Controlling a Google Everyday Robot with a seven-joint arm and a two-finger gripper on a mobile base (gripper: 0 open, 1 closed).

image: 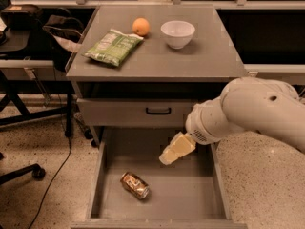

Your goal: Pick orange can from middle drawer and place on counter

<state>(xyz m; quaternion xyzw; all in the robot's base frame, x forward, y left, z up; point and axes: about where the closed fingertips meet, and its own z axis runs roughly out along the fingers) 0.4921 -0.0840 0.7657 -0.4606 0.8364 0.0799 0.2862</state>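
Note:
The orange can (135,185) lies on its side on the floor of the open middle drawer (190,194), towards its front left. My gripper (172,152) hangs over the drawer's back right part, above and to the right of the can and apart from it. Its cream-coloured fingers point down and left. The white arm reaches in from the right. The grey counter (190,61) tops the cabinet behind the drawer.
On the counter lie a green snack bag (113,46), an orange fruit (140,26) and a white bowl (177,33). A shut upper drawer with a black handle (158,111) sits above the open one. Office chairs and cables stand at the left.

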